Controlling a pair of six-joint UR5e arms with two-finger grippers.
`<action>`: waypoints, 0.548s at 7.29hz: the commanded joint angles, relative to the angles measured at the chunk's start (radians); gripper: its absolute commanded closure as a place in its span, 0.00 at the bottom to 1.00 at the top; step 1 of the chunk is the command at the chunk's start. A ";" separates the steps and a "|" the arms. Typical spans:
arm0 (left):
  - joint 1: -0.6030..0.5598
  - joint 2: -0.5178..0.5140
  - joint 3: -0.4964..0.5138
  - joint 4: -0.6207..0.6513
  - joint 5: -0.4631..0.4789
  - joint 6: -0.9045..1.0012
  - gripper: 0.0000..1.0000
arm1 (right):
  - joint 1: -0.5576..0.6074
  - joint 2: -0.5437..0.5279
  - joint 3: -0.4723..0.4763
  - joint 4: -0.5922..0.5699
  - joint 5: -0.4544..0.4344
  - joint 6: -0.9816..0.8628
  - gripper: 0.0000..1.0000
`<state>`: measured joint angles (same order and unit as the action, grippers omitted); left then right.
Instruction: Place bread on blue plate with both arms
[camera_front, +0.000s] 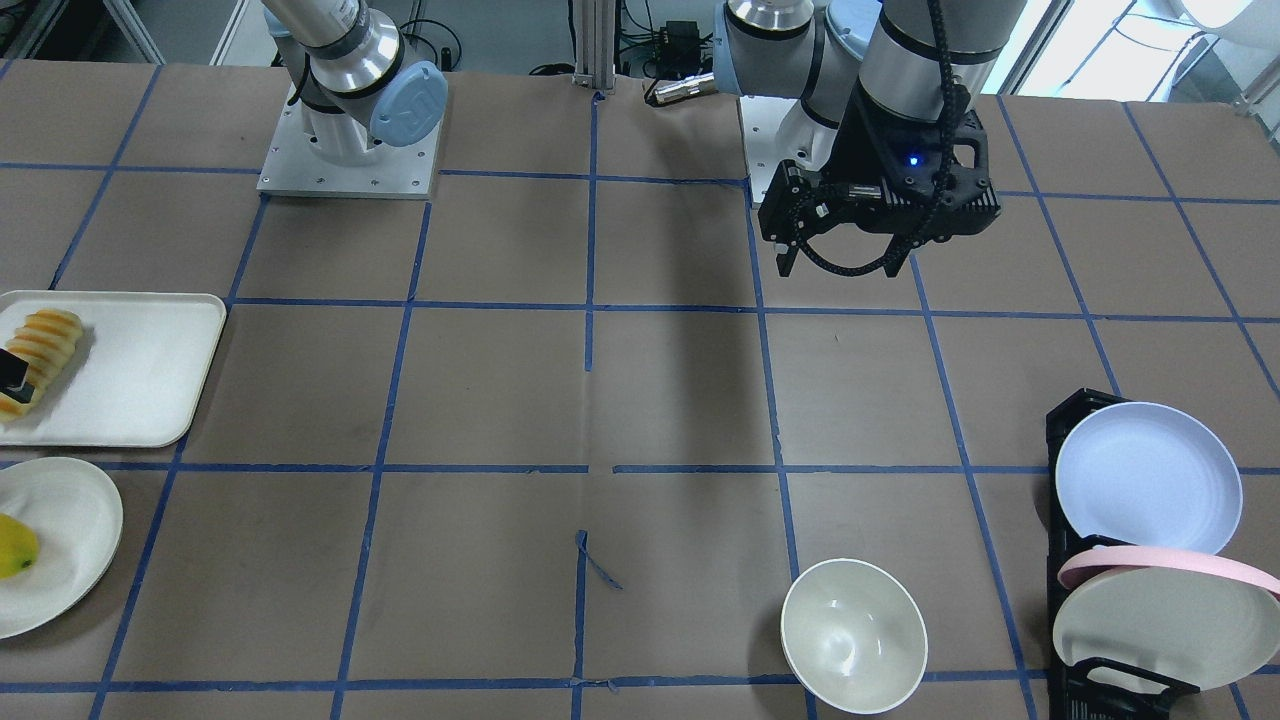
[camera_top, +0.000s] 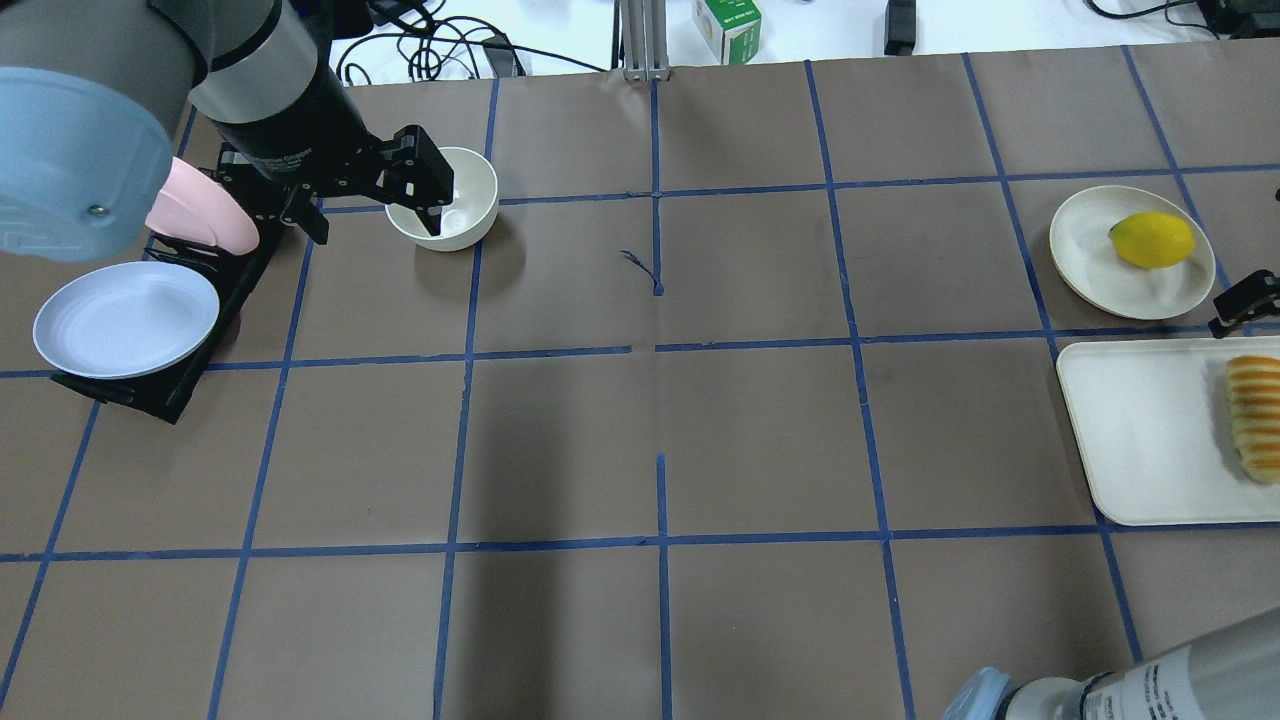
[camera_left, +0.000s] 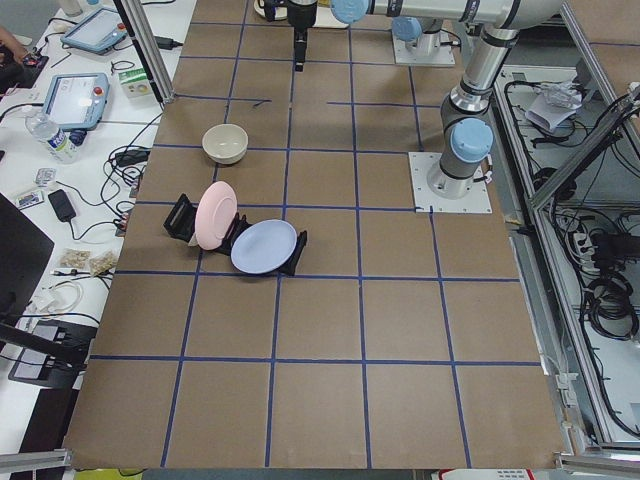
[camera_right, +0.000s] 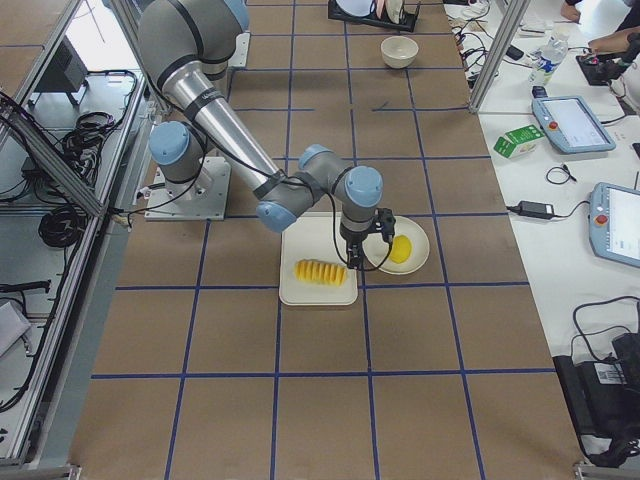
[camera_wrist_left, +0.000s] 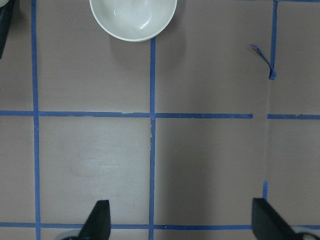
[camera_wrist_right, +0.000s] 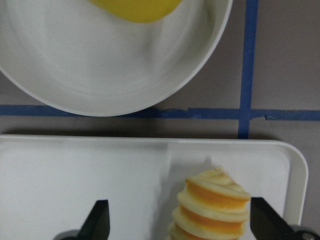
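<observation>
The elongated ridged loaf of bread (camera_wrist_right: 212, 207), golden-orange on top and pale cream at the sides, lies on a white rectangular tray with rounded corners (camera_top: 1140, 440) at the end of the brown paper-covered desk (camera_front: 500, 400) on the robot's right. The right pincer (camera_wrist_right: 182, 222) is poised over the loaf with its jaws spread wide. In the right wrist view one end of the loaf sits between the two fingertips, nearer one of them, and neither visibly presses on it. Just beyond the tray stands a round cream plate (camera_top: 1090, 240) carrying a small yellow-green fruit (camera_top: 1152, 240). The round, shallow, pale lavender-blue plastic plate (camera_front: 1145, 475) is well apart from the bread, at the opposite end of the desk. It leans tilted in a black wire rack (camera_top: 150, 385), next to a pink plate (camera_left: 215, 215) and a cream-white plate (camera_front: 1150, 620) held in the same rack. The left pincer (camera_wrist_left: 182, 222) hangs above bare desk with its jaws wide apart and nothing between them. A cream-white round bowl (camera_wrist_left: 133, 17) stands on the desk close to it, between the rack and the middle of the desk.
</observation>
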<state>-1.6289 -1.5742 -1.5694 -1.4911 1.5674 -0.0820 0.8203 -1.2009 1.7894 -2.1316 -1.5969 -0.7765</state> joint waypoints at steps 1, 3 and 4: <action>0.000 0.002 -0.001 0.000 0.000 0.002 0.00 | -0.018 0.034 0.011 -0.005 -0.101 -0.015 0.00; 0.000 0.003 -0.003 0.000 0.003 -0.010 0.00 | -0.078 0.037 0.083 -0.049 -0.087 -0.023 0.00; 0.001 0.008 -0.001 0.000 0.006 -0.007 0.00 | -0.076 0.041 0.087 -0.077 -0.087 -0.024 0.00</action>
<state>-1.6284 -1.5698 -1.5719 -1.4910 1.5708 -0.0873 0.7536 -1.1648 1.8587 -2.1750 -1.6842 -0.7981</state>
